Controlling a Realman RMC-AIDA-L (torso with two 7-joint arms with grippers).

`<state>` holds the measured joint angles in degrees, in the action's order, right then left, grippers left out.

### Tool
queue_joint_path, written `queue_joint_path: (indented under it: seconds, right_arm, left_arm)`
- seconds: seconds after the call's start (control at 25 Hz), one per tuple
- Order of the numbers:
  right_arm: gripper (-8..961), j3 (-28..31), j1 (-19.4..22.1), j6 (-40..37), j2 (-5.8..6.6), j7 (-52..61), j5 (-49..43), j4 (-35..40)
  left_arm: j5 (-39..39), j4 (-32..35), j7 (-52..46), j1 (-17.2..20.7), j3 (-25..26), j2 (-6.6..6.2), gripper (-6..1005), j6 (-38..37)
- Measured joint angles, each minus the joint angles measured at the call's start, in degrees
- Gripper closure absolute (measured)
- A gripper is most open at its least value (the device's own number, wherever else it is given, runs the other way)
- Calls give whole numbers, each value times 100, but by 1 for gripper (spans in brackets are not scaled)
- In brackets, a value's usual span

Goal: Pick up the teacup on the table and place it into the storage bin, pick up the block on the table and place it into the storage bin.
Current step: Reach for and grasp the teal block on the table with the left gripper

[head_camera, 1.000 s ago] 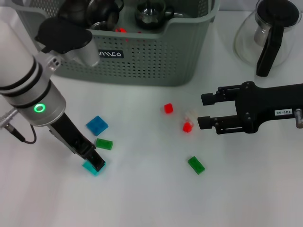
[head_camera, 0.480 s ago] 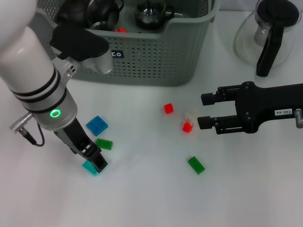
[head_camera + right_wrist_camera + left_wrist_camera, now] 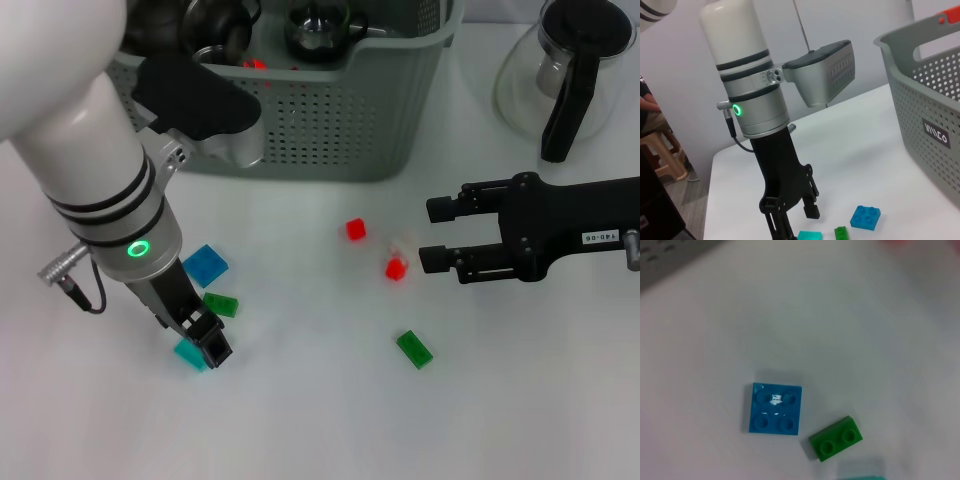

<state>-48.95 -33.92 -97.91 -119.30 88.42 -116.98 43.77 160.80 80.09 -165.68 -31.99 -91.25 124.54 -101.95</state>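
My left gripper (image 3: 207, 346) is low over the table with its fingers apart, astride a teal block (image 3: 187, 355). The right wrist view shows that teal block (image 3: 810, 235) between the left arm's black fingers (image 3: 812, 210). Beside it lie a green block (image 3: 220, 305) and a blue block (image 3: 205, 265); the left wrist view shows the blue block (image 3: 775, 408) and green block (image 3: 835, 438). My right gripper (image 3: 425, 235) hovers open, a red block (image 3: 396, 268) and a pale block (image 3: 402, 242) just beyond its tips. The storage bin (image 3: 320, 130) stands at the back, a dark teacup (image 3: 215, 28) inside.
Another red block (image 3: 355, 229) and a second green block (image 3: 414, 349) lie mid-table. A glass teapot with a black handle (image 3: 565, 75) stands at the back right. The left arm's bulky white forearm (image 3: 90, 170) hangs over the bin's front left corner.
The left arm's forearm has swung rightward while its gripper stayed at the teal block, shifting slightly right. The right arm and the blocks have not moved.
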Motion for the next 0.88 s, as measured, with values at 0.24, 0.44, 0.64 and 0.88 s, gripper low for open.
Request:
queue_joint_path:
  seconds: [0.24,0.44,0.64,0.88]
  right_arm:
    - [240,0,0,0,4,0,0,0]
    - [241,0,7,0,4,0,0,0]
    - [241,0,8,0,4,-9,0,0]
    - [242,0,9,0,4,-42,0,0]
  left_arm:
    - [-4,115,-62,38,-164,0,267,-46]
    - [-5,287,-65,127,-225,1,267,-49]
    - [-2,258,-129,117,-290,8,268,-40]
    - [209,188,-220,69,-367,9,270,29]
